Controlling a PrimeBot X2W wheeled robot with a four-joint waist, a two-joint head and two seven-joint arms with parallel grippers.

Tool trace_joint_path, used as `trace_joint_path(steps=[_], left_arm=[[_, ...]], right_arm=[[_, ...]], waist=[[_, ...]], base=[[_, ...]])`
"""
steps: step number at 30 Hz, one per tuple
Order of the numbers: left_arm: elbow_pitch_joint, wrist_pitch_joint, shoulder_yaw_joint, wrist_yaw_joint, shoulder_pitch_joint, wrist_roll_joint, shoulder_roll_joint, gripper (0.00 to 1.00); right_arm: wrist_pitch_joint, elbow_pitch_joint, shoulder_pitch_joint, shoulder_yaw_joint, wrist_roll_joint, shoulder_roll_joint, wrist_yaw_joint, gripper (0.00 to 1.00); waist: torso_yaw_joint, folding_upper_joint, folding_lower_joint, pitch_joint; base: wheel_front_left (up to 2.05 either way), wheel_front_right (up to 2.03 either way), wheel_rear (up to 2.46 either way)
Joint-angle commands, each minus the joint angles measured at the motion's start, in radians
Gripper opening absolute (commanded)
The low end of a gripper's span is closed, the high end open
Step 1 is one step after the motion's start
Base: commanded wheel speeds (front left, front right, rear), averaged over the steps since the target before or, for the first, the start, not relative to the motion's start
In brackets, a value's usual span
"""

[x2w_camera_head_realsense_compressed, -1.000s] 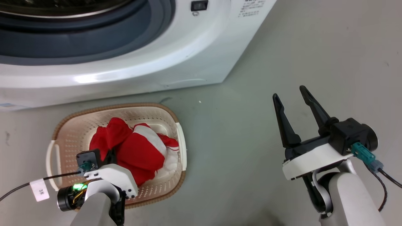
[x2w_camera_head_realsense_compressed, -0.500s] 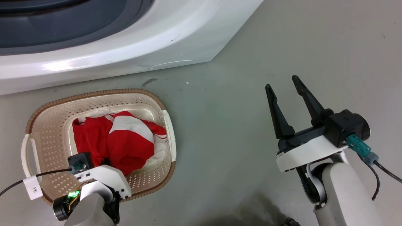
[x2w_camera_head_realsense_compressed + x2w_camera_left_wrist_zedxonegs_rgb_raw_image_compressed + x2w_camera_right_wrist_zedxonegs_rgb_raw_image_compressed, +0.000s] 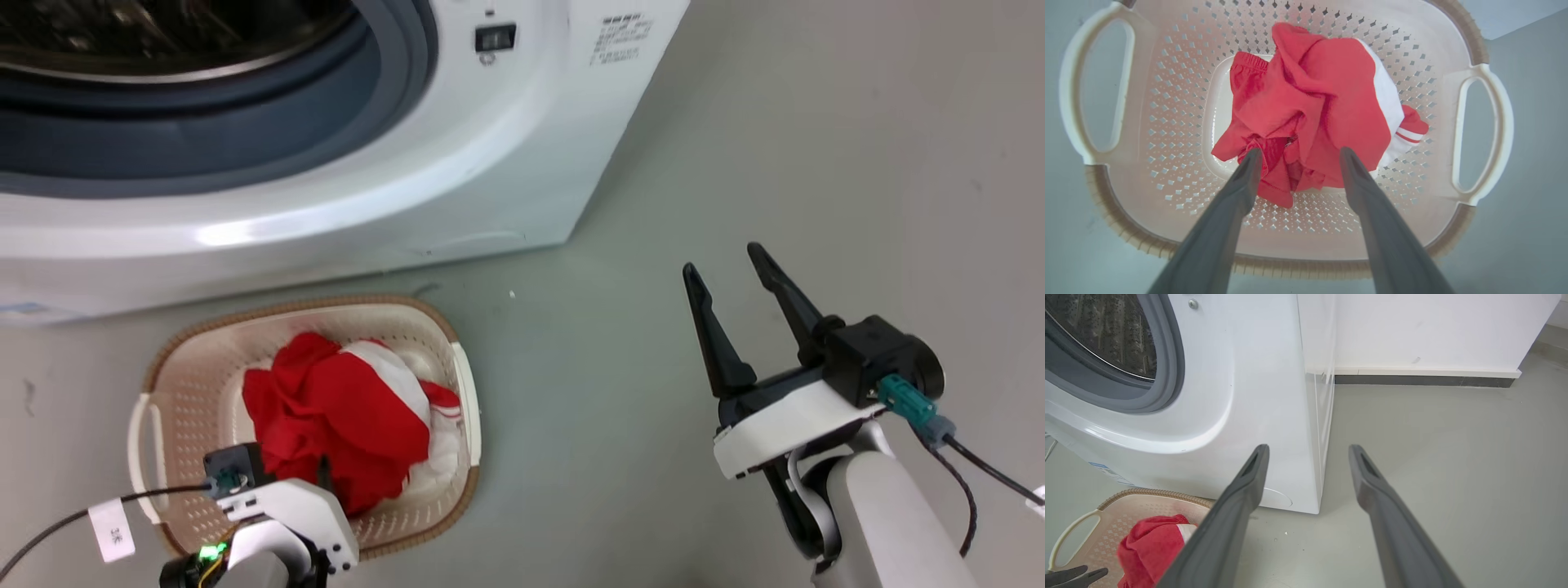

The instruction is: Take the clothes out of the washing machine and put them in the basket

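Note:
The clothes (image 3: 343, 416) lie in a bunched red heap with a white panel inside the cream basket (image 3: 294, 307), which stands on the floor before the washing machine (image 3: 408, 188). In the left wrist view my left gripper (image 3: 1300, 151) hangs open just over the near side of the clothes (image 3: 1310, 102), with nothing held between its fingers. Its white wrist (image 3: 286, 506) sits above the basket's near rim. My right gripper (image 3: 722, 259) is open and empty over bare floor, to the right of the basket. The steel drum (image 3: 1106, 335) shows dark through the open porthole, most of its inside hidden.
Grey floor (image 3: 775, 122) spreads to the right of the washer. A white wall with a dark skirting strip (image 3: 1425, 380) runs behind it. A tagged cable (image 3: 110, 531) trails from my left wrist.
The head camera tilted down and then back up, shifting the whole picture. The red heap looks more bunched than half a second ago. The right gripper keeps its open pose.

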Motion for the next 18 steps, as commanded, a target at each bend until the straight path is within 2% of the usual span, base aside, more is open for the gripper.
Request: trace_joint_path(steps=[1, 11, 18], left_arm=[[-0.018, -0.002, 0.002, -0.005, 0.026, 0.007, -0.003, 1.00], [-0.237, -0.002, 0.041, 0.002, 0.155, 0.063, -0.022, 1.00], [-0.420, -0.002, 0.058, 0.005, 0.203, 0.130, -0.034, 1.00]], right_arm=[[0.003, 0.006, 0.024, -0.005, -0.009, 0.000, -0.001, 1.00], [0.058, -0.019, 0.141, -0.041, -0.034, 0.000, -0.001, 1.00], [0.084, -0.057, 0.190, -0.061, -0.048, 0.000, -0.001, 1.00]], waist=[[0.024, 0.0000, -0.0001, -0.096], [0.087, 0.0000, -0.0001, -0.282], [0.120, 0.0000, -0.0001, -0.336]], base=[[0.00, 0.00, 0.00], [0.00, 0.00, 0.00], [0.00, 0.00, 0.00]])
